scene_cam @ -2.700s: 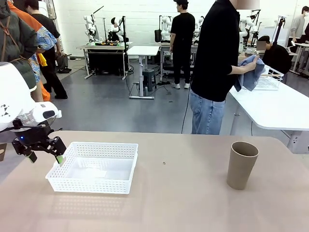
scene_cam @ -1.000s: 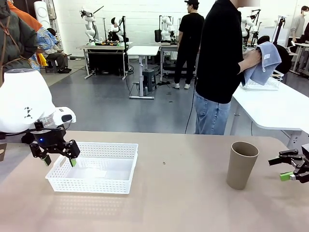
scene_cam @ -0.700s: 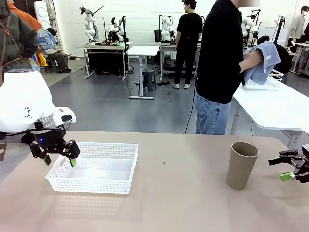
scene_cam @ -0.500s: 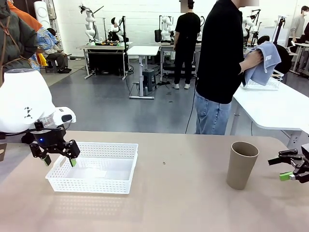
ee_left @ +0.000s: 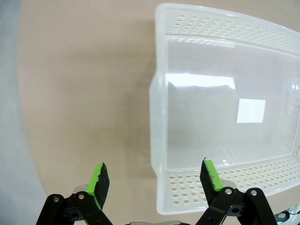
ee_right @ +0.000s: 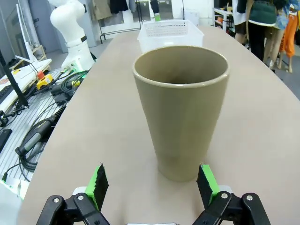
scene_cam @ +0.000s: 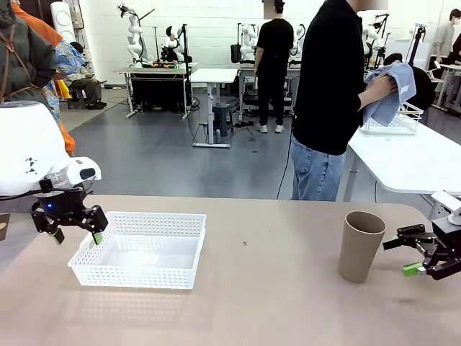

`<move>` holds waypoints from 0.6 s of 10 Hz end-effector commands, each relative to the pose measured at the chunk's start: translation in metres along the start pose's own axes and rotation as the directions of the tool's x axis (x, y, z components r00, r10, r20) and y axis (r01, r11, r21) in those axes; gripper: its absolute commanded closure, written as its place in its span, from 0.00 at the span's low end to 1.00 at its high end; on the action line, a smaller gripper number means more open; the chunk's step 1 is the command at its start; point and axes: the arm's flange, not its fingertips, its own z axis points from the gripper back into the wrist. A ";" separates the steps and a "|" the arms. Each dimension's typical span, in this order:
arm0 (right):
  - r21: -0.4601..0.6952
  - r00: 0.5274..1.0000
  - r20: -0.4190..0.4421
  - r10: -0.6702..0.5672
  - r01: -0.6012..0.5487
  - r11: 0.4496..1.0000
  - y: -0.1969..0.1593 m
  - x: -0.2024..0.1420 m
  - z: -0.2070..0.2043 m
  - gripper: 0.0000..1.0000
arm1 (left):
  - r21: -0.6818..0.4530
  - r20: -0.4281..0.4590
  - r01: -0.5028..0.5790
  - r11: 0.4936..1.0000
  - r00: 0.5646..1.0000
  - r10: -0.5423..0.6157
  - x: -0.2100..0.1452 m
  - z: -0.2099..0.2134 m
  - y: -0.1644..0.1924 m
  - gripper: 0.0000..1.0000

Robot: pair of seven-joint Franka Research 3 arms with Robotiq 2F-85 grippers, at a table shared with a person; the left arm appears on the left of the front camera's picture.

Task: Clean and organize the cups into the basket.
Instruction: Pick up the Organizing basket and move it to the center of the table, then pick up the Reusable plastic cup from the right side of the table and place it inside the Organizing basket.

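One tall tan-brown matte tumbler cup (scene_cam: pixel 361 246) stands on the one beige bench (scene_cam: pixel 274 310). One shallow white plastic basket with perforated lattice sides (scene_cam: pixel 137 250) sits on it too. There are two black claws with green pads, the left claw (scene_cam: pixel 77 236) and the right claw (scene_cam: pixel 403 256), two fingers each. One person in a black top (scene_cam: pixel 328 86) holds one blue cloth (scene_cam: pixel 389 90). One white wire basket (scene_cam: pixel 392 124) rests on the white table (scene_cam: pixel 410 162) behind.

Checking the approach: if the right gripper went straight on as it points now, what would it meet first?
The right gripper would likely meet the upright tan-brown matte cup, standing centred ahead of its open jaws; nothing lies between them.
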 end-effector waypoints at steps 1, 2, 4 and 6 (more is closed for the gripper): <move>-0.014 0.998 0.026 0.064 -0.064 0.998 0.008 0.002 -0.004 0.00 | 0.033 -0.009 0.013 0.999 1.000 -0.012 0.007 -0.006 0.008 0.00; -0.041 0.994 0.041 0.101 -0.099 0.994 0.006 0.002 -0.007 0.00 | 0.047 -0.026 0.009 0.999 1.000 -0.008 0.007 -0.010 0.011 0.00; -0.063 0.993 0.059 0.104 -0.101 0.993 0.000 0.001 -0.015 0.00 | 0.047 -0.029 0.013 0.999 1.000 -0.012 0.004 -0.013 0.015 0.00; -0.081 0.994 0.102 0.041 -0.033 0.996 -0.014 -0.005 -0.024 0.00 | 0.071 -0.016 0.043 0.997 0.999 -0.042 -0.004 -0.020 0.010 0.00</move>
